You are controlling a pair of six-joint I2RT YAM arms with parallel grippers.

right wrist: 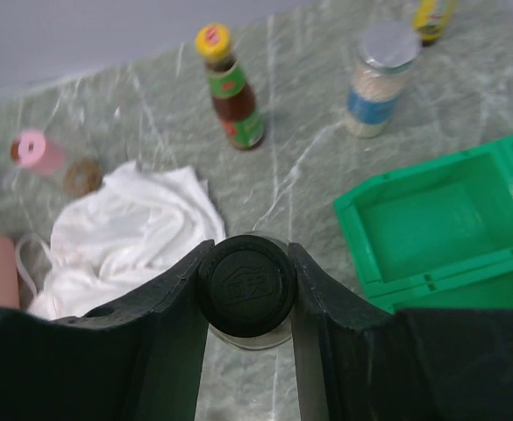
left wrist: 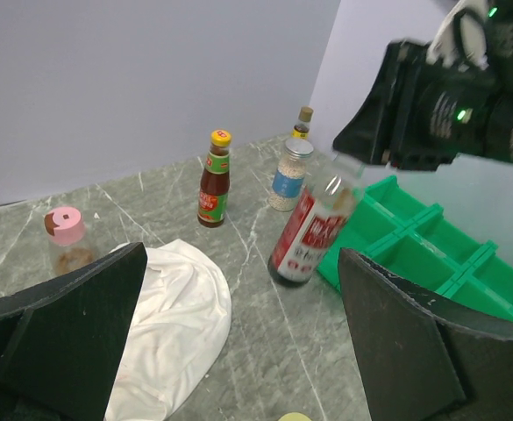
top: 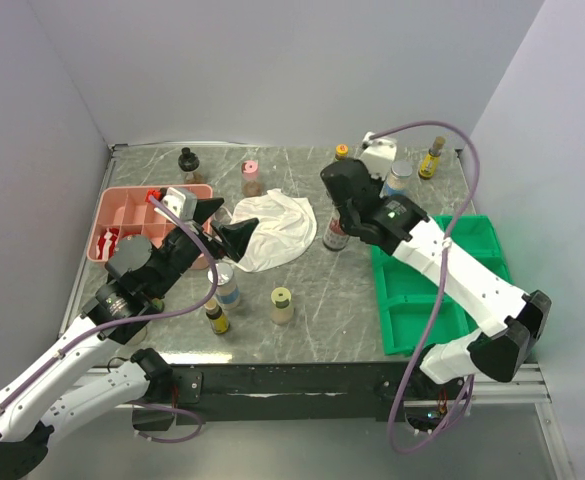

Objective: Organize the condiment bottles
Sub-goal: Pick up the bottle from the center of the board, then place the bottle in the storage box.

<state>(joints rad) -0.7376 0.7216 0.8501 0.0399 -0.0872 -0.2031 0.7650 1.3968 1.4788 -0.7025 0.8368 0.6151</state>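
My right gripper [right wrist: 245,285] is shut on the black cap [right wrist: 245,281] of a red-labelled dark sauce bottle [left wrist: 313,230], which leans with its base by the green tray [left wrist: 414,250]. The same bottle [top: 335,236] shows in the top view under the right gripper [top: 344,205]. My left gripper [left wrist: 243,342] hangs open and empty over the white cloth [left wrist: 173,316], left of that bottle. Behind stand a yellow-capped sauce bottle [left wrist: 214,180], a blue-labelled jar [left wrist: 288,175], an amber bottle [left wrist: 303,121] and a pink-capped jar [left wrist: 66,237]. Three small bottles [top: 228,285] stand near the front.
A pink tray [top: 132,205] lies at the left under my left arm. The green tray [top: 442,290] fills the right side. A black-capped bottle [top: 188,160] stands at the back left.
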